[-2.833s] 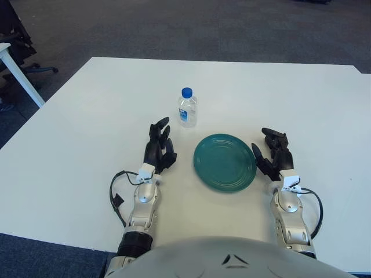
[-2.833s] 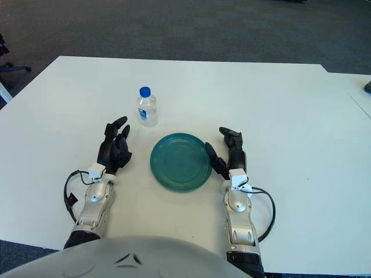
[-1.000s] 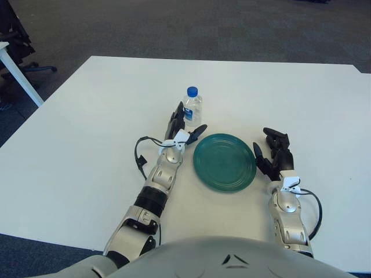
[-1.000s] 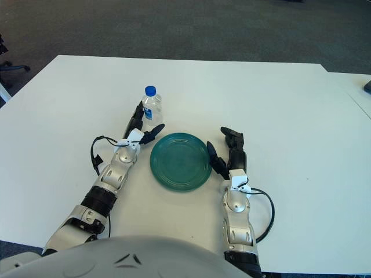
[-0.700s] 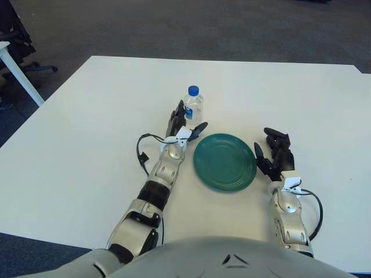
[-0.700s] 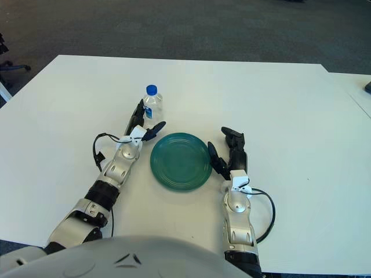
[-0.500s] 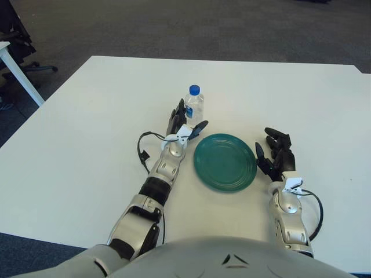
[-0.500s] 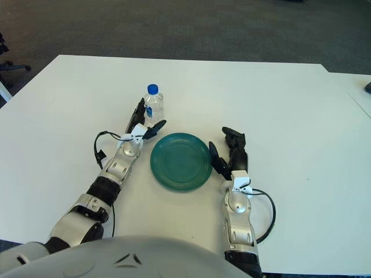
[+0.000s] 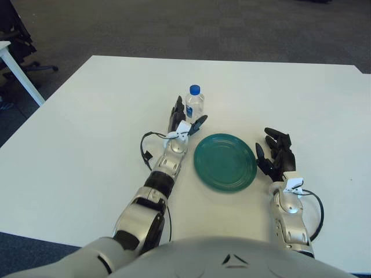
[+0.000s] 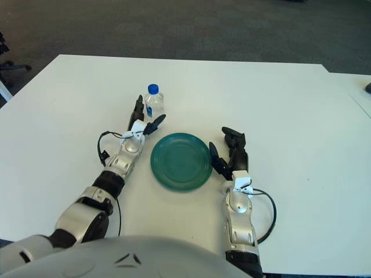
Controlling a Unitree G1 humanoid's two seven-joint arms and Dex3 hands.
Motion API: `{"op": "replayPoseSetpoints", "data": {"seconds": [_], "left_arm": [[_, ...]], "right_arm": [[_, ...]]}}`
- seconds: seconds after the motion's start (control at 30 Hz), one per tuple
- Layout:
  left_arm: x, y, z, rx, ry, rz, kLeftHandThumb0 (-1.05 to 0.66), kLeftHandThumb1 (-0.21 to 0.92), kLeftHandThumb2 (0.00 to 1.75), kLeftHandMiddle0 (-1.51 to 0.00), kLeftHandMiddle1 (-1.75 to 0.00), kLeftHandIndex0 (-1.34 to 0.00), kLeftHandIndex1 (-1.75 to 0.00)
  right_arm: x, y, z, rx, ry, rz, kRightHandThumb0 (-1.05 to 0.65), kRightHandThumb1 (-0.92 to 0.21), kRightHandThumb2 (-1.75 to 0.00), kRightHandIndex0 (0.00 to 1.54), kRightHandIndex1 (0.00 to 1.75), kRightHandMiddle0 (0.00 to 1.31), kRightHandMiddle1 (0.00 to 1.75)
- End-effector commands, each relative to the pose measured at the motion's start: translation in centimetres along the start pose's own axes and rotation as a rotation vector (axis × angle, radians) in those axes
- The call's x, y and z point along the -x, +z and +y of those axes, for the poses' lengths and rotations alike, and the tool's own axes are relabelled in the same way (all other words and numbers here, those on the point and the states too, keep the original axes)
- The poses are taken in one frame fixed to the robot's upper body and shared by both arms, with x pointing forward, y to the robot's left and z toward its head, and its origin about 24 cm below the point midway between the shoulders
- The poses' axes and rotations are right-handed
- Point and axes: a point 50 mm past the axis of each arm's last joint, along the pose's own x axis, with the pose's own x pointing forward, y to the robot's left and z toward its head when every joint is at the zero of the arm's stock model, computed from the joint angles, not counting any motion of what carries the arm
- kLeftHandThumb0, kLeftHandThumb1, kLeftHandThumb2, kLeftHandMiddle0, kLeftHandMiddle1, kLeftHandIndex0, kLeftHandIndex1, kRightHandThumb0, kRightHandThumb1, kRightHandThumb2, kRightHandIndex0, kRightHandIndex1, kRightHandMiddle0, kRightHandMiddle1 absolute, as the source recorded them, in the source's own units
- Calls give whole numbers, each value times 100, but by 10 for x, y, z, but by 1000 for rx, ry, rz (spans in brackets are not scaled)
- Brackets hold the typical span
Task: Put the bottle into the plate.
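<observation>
- Left eye view: bottle (image 9: 195, 102) stands upright on the white table (image 9: 87, 145), blue cap up, just beyond the far-left rim of the green plate (image 9: 225, 162). Not on the plate.
- Left hand (image 9: 182, 120) reaches forward to the bottle's near-left side; fingers spread, one on each side of the bottle's base, not closed on it. Contact cannot be confirmed.
- Right hand (image 9: 277, 156) shows just right of the plate, fingers loosely open, holding nothing.
- This view shows a white table leg (image 9: 20, 72) and a chair base at far left.
- Right eye view: same layout; bottle (image 10: 153, 103), left hand (image 10: 141, 123), plate (image 10: 180, 161). Here a second table edge (image 10: 359, 98) shows at far right.
- Wide bare tabletop lies beyond and to both sides of the bottle; table edges are well away from it.
</observation>
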Motion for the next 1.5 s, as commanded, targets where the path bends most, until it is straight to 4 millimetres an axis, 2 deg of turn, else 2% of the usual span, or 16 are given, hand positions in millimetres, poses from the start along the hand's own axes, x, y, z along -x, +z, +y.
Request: {"op": "replayPoseSetpoints", "data": {"seconds": [0.0,0.23,0.37,0.8,0.97,1.0,1.03,1.07,1.1,1.13,1.17,1.2,1.23,1.27,1.37,1.47], "left_arm": [[-2,-10,-2,-19,1,57,-105,92,15,0,0,-2,-1],[-6,-4,-4,-60,2,27,-105,92,21,0,0,-4,-3],[-12,17,-10,-92,6,0,-105,92,22,-2,0,-2,-13],[-21,42,-23,-186,-6,-61,-105,92,22,-10,-3,0,-28],[-22,53,-27,-226,-1,-99,-105,92,22,-19,-10,0,-49],[-21,56,-28,-247,6,-114,-105,92,22,-17,-23,0,-61],[-21,58,-28,-262,11,-124,-105,92,20,-14,-57,0,-88],[-21,59,-29,-297,13,-145,-105,92,19,-11,-82,0,-106],[-21,60,-29,-321,15,-160,-101,91,17,-27,-115,-10,-131],[-21,60,-30,-344,11,-169,-100,91,16,-33,-127,-14,-139],[-21,59,-30,-358,8,-174,-91,90,15,-48,-144,-25,-152],[-21,58,-30,-374,-3,-171,-88,89,15,-54,-150,-29,-157],[-21,56,-30,-386,-11,-169,-73,72,53,-65,-159,-38,-163],[-21,55,-30,-390,-20,-161,-63,59,79,-73,-165,-45,-167],[-20,52,-31,-380,-32,-148,-53,40,114,-88,-171,-56,-172],[-19,52,-32,-315,-37,-145,-50,32,128,-99,-174,-61,-174]], "right_arm": [[3,-10,-2,-7,2,58,-57,-80,-55,32,54,2,110],[3,-11,-2,-18,4,56,-55,-78,-57,31,54,3,110],[3,-12,-2,-24,13,57,-53,-76,-60,32,55,4,110],[5,-14,0,-42,35,34,-49,-72,-68,33,54,3,110],[7,-14,1,-49,43,29,-49,-72,-69,34,54,4,110],[7,-14,2,-51,44,27,-49,-72,-69,34,54,4,111],[8,-14,2,-51,45,26,-49,-72,-69,34,54,4,111],[8,-14,3,-52,47,24,-50,-73,-69,34,54,4,111],[8,-14,3,-53,48,23,-49,-73,-68,34,55,4,111],[9,-14,3,-54,48,22,-49,-73,-68,34,55,4,112],[9,-14,3,-54,48,21,-49,-73,-68,34,55,4,112],[10,-14,4,-57,46,20,-49,-73,-68,34,55,4,112],[10,-14,4,-58,45,19,-49,-73,-68,34,55,4,112],[11,-14,4,-61,42,18,-49,-74,-68,34,55,4,112],[12,-14,4,-65,37,17,-49,-74,-68,34,56,5,112],[12,-14,3,-67,32,12,-50,-74,-68,35,56,6,112]]}}
